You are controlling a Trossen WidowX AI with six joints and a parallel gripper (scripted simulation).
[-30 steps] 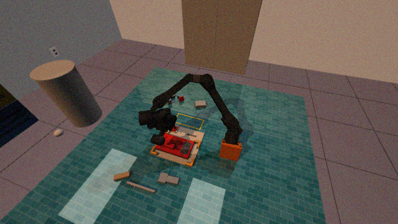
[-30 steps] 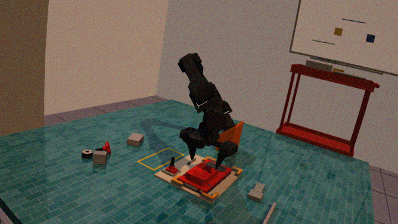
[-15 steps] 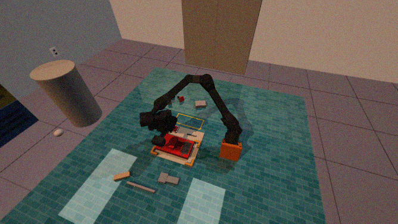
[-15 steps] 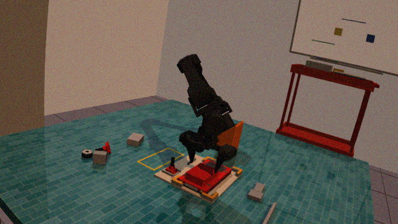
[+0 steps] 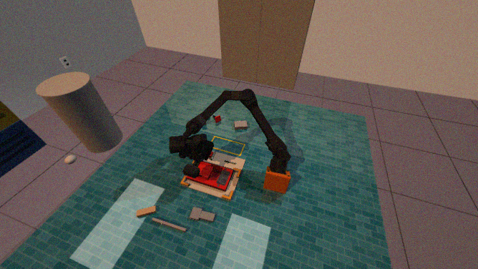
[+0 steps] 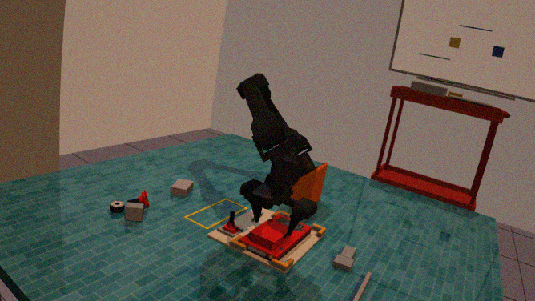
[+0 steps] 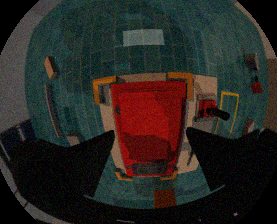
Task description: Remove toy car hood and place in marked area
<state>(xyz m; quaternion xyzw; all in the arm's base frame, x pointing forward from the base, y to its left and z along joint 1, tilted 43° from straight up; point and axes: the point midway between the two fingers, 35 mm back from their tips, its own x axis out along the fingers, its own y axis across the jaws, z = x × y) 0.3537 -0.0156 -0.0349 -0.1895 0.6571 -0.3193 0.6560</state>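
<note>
The red toy car [image 5: 212, 177] [image 6: 269, 238] [image 7: 149, 123] sits on a beige board [image 5: 211, 189] [image 6: 298, 252] with orange corner pieces, and its red hood is still on it. My gripper [image 5: 200, 164] [image 6: 273, 222] [image 7: 151, 133] is open and empty. It hangs low over the car with one finger on each side, and I cannot tell whether they touch it. The marked area [image 5: 230, 140] [image 6: 204, 208] is a yellow outline on the table just beyond the board, with nothing in it.
A small red and black lever [image 6: 231, 224] stands on the board near the marked area. Grey blocks [image 5: 202, 214] [image 6: 344, 258], a wooden block [image 5: 146, 211] and a rod [image 5: 169, 225] lie in front. A grey cube [image 5: 240, 124] [image 6: 182, 187] lies beyond. The arm's orange base [image 5: 276, 181] stands beside the board.
</note>
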